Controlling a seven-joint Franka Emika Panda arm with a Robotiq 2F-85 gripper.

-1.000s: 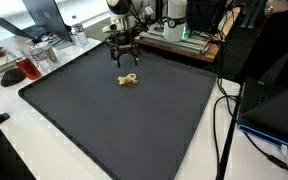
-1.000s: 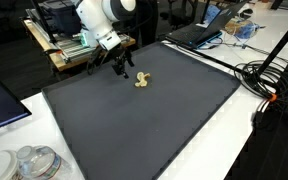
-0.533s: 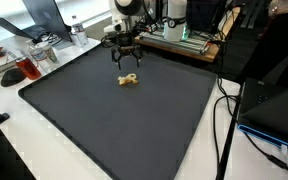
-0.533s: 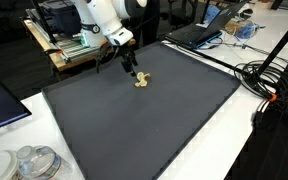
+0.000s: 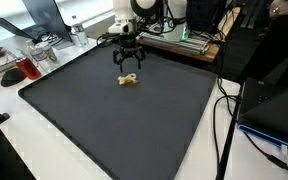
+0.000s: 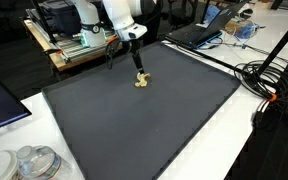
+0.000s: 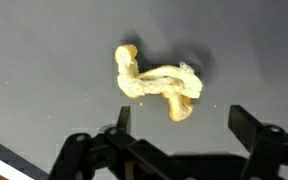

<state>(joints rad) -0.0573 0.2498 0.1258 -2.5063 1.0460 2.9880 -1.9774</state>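
The black two-fingered pincer (image 5: pixel 129 63) hangs with its jaws spread wide and nothing between them, pointing down at the mat at a slant. Just below it lies a small pale-yellow twisted lump (image 5: pixel 130 80), knotted rather like a pretzel (what it is made of cannot be told). The pincer is close above the lump but apart from it in the first exterior view, while in the second a fingertip overlaps it.

In the wrist view the lump (image 7: pixel 156 82) sits a little above the middle of the frame, with the two dark fingers (image 7: pixel 122 118) low at either side. The wide opening seems to suit the lump's breadth, since the lump lies flat with its long side across the gap.

The lump rests alone on a large dark-grey rectangular mat (image 6: pixel 154 125), towards the end nearest the arm's base, where the plain surface sets it off clearly.
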